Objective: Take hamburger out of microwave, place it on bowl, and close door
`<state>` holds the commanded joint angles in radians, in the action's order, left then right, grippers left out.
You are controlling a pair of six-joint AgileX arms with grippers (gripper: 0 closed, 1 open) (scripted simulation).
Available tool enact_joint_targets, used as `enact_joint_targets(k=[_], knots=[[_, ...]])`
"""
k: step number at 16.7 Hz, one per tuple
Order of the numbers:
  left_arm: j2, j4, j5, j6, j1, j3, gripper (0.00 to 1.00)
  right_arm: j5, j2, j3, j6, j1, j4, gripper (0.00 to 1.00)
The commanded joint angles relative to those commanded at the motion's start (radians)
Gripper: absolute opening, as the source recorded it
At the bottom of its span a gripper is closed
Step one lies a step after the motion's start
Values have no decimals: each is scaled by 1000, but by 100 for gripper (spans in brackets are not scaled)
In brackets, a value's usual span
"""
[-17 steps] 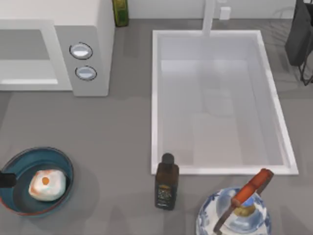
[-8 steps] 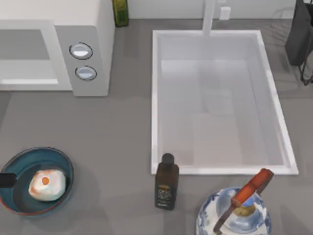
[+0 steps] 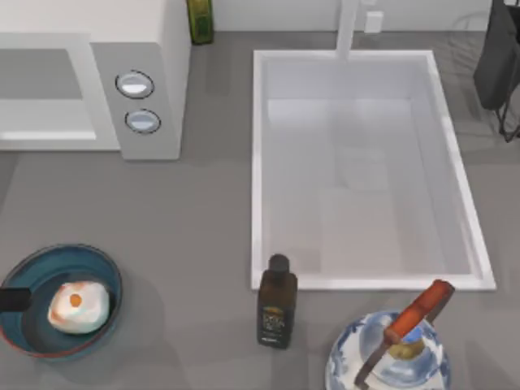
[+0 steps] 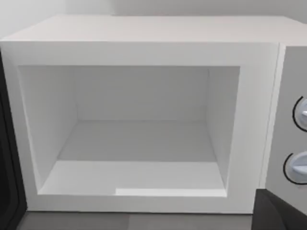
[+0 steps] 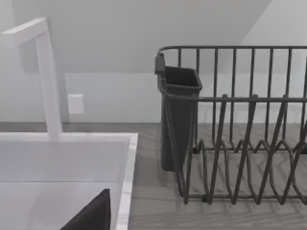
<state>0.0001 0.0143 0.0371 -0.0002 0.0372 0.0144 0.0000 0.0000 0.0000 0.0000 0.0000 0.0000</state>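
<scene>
Left gripper (image 3: 10, 300): dark tip at the table's left edge, over the bowl (image 3: 101, 272) rim; finger spacing cannot be told. Hamburger (image 3: 79, 306) sits in the bowl. Microwave (image 4: 144, 38) cavity open, bare. Dark bottle (image 3: 277, 305) near the sink (image 3: 257, 162): label unreadable.

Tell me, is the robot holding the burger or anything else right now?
Nothing can be seen in a grip. The hamburger sits loose in the bowl, and the microwave cavity is empty. Whether the grippers are open or shut cannot be told.
</scene>
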Motion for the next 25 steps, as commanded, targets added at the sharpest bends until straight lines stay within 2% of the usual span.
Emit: enact_joint_targets(k=[6,9,14,21,25], knots=[[1,8,20,0,19,6,0,0,0,0,0,0,0,100],[64,-28,-15,57,-43,-57,0,0,0,0,0,0,0,100],[374,-178,-161,279,-318,-336,0,0,0,0,0,0,0,100],[1072,-472,-437,646,-777,-876,0,0,0,0,0,0,0,100],[1451,-629,-579,804,-971,-1157,0,0,0,0,0,0,0,100]])
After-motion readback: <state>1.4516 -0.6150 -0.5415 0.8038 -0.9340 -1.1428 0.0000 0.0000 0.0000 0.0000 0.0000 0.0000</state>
